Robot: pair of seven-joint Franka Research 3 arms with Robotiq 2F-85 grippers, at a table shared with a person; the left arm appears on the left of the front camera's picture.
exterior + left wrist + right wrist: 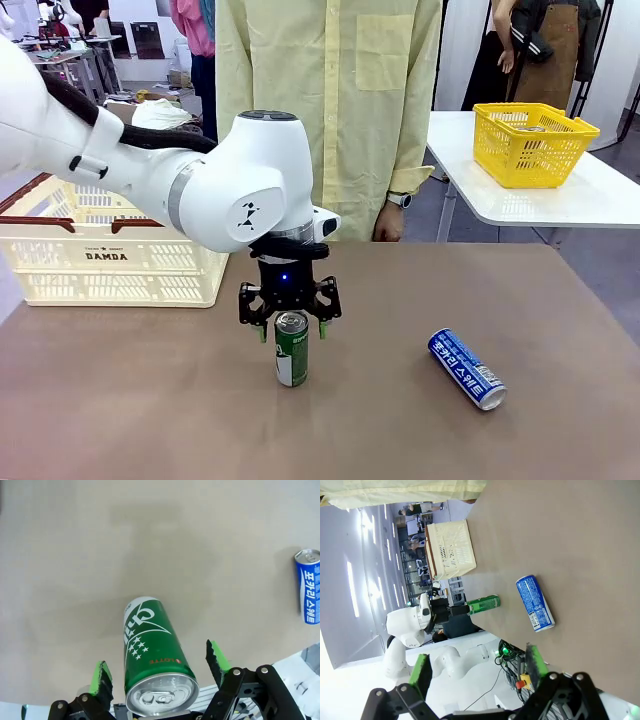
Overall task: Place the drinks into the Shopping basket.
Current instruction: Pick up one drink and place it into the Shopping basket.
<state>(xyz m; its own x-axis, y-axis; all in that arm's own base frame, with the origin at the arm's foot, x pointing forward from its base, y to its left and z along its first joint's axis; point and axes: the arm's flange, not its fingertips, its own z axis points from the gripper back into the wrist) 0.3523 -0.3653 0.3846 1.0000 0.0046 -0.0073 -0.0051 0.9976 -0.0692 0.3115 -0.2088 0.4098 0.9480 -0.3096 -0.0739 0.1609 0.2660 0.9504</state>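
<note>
A green and white can (291, 352) stands upright in the middle of the brown table. My left gripper (290, 326) hangs straight over it, open, with a green pad on each side of the can's silver top and a gap to either pad. From the left wrist, the green can (152, 652) rises between the fingers (102, 680) of the left gripper (158, 659). A blue can (467, 369) with white lettering lies on its side to the right, also the blue can (309, 587) (535, 603). My right gripper (477, 667) is open and empty, off the table. The Shopping basket (110, 258) stands at the table's far left.
A person in a pale yellow shirt (330, 100) stands at the far edge, hands down. A bright yellow basket (530, 142) sits on a separate white table at the back right. Bare table lies between the cans and around the front.
</note>
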